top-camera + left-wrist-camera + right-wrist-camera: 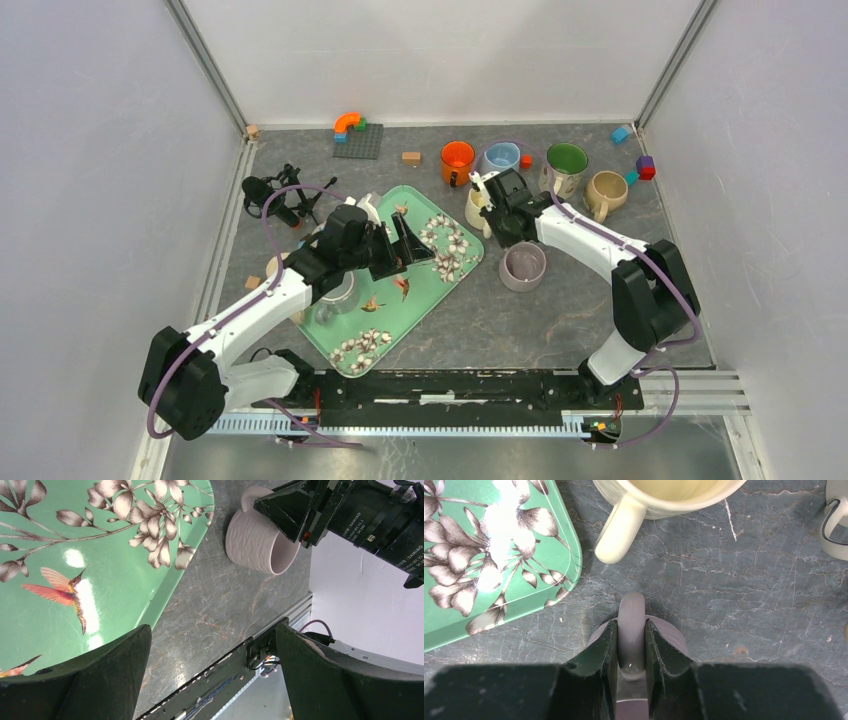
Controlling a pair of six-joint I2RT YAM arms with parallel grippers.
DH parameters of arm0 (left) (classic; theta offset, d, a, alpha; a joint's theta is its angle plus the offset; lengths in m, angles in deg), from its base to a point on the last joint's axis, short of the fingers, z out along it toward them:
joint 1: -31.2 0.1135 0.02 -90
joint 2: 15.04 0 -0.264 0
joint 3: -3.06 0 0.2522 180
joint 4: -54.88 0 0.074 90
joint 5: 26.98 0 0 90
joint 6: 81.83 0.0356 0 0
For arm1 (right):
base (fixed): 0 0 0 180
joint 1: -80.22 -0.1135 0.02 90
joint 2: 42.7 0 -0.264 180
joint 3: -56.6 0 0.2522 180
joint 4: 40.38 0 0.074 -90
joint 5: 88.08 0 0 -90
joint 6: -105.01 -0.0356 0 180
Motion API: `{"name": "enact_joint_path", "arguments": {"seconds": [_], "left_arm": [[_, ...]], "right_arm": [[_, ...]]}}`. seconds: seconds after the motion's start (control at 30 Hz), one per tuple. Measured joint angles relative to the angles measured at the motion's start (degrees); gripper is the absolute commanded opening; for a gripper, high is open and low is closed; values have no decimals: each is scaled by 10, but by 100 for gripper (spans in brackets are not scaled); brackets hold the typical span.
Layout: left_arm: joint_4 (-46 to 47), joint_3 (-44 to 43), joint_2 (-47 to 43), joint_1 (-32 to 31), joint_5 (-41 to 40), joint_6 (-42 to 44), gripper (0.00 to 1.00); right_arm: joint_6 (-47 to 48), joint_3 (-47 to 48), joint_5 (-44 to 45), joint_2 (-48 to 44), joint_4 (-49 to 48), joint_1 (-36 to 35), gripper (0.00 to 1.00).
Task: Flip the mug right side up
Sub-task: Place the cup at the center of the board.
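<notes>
Mauve ribbed mug [523, 266] on the table [480, 325] just right of the tray [425, 300], mouth seemingly tipped toward your near edge | right gripper [631, 627] clamped on its handle [631, 605] from above | left gripper [212, 630] gaping wide over the tray, farther off | you roll it up with the right wrist.

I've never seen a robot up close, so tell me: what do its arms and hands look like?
The left arm and right arm are white tubes linked by chunky black joints, one printed DAMIAO. A purple cable loops along each. The left hand and right hand each have two dark, wedge-shaped fingers.
</notes>
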Motion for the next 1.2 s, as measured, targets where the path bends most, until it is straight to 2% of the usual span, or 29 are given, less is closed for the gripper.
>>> {"name": "enact_joint_path", "arguments": {"seconds": [0.6, 0.9, 1.07, 1.2], "left_arm": [[-13, -1, 0, 0, -14, 0, 100], [-16, -1, -1, 0, -16, 0, 100], [-23, -5, -1, 0, -25, 7, 100], [-29, -14, -1, 0, -31, 12, 100]], "right_arm": [[-4, 10, 26, 9, -26, 1, 45], [-15, 20, 26, -14, -24, -5, 68], [-37, 11, 22, -73, -20, -47, 76], [-74, -38, 15, -133, -24, -109, 78]]}}
